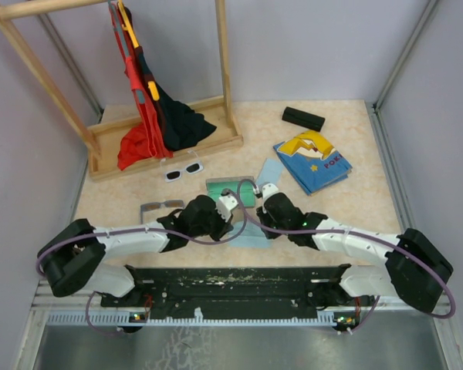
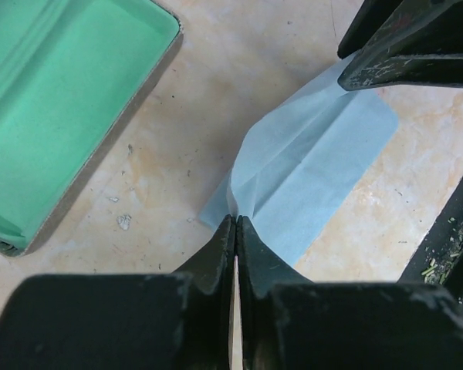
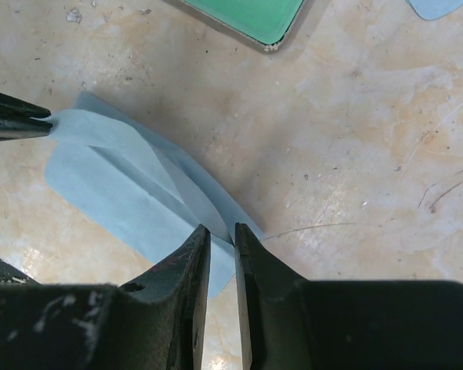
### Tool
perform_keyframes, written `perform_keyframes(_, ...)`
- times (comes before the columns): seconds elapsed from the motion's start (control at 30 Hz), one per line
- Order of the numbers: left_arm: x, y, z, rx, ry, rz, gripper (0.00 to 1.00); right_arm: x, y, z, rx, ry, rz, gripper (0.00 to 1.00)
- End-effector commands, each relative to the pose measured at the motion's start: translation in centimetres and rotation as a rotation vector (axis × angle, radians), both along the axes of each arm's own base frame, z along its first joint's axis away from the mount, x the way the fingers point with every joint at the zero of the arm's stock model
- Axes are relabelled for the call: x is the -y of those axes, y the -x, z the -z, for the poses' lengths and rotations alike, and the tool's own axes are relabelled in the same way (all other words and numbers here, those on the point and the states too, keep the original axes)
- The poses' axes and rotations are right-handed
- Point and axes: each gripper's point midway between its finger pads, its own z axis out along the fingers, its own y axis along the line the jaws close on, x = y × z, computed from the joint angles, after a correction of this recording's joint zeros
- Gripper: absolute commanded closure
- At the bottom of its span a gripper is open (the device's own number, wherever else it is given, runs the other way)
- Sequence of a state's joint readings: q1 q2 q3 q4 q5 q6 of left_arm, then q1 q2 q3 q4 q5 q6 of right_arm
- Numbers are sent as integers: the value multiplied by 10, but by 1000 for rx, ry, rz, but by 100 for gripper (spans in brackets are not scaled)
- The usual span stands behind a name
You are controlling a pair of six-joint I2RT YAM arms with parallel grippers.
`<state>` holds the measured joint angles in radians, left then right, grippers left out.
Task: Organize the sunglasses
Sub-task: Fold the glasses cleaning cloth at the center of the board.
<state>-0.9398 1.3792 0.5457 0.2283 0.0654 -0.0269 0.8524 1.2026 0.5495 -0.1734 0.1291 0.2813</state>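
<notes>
A light-blue cloth [image 2: 316, 162] is pinched at opposite ends by the left tool [image 2: 235, 220] and the right tool [image 3: 222, 231], the left closed tight on it, the right slightly open. On the table [image 1: 370, 204], the white sunglasses [image 1: 184, 170] are seen at 10 o'clock from the open green-lined case [image 1: 230, 190], and the grey wire-framed sunglasses [image 1: 160, 206] at 8 o'clock.

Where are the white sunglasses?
In the top view, the white sunglasses lie left of centre, just in front of the wooden rack's base and up-left of the open green case.
</notes>
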Motion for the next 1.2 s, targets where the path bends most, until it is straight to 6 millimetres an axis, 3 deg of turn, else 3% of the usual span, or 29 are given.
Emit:
perform_keyframes(0.0,1,4,-6,-6,39,10,92,-3,0,-12,4,-36,11,80)
perform_keyframes(0.3,2,28,0,-91,70,57,74,6,8,-17,-18,-33,48,77)
perform_keyframes(0.47,-7,38,7,-125,78,35,71,9,10,-23,-13,-50,63,77)
perform_keyframes(0.63,-13,43,-2,-131,118,11,68,22,7,-32,6,-61,166,76)
perform_keyframes(0.87,-21,23,-24,-97,193,-157,59,14,-3,-44,-4,-158,267,73)
perform_keyframes(1.0,-9,15,-38,-84,213,-148,58,9,-11,-42,-18,-127,267,73)
perform_keyframes(1.17,8,4,-36,-54,144,-84,58,12,-16,-44,-25,-121,319,73)
